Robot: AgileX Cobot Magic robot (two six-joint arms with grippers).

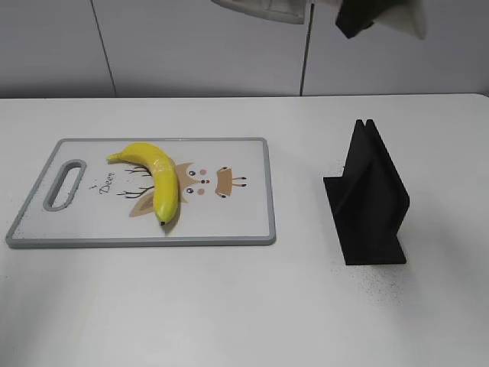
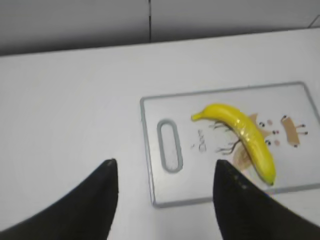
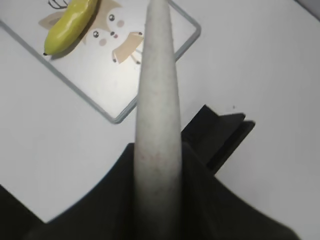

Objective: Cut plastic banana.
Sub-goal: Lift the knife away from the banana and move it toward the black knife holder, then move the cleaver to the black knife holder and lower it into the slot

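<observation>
The plastic banana [image 1: 157, 180] lies on the left half of a white cutting board [image 1: 237, 222] with a deer drawing, dark tip toward the front. It also shows in the left wrist view [image 2: 245, 137] and the right wrist view [image 3: 70, 25]. My left gripper [image 2: 165, 162] is open and empty, high above the board's [image 2: 190, 115] handle end; it is out of the exterior view. My right gripper [image 3: 157, 150] is shut on a whitish knife [image 3: 157, 75] and holds it high above the table, at the top edge of the exterior view [image 1: 367, 19].
A black knife stand [image 1: 370, 199] stands on the white table right of the board, and shows below the knife in the right wrist view [image 3: 225, 130]. The board has a grey rim and a handle slot [image 1: 65, 183] at its left end. A grey wall runs behind the table.
</observation>
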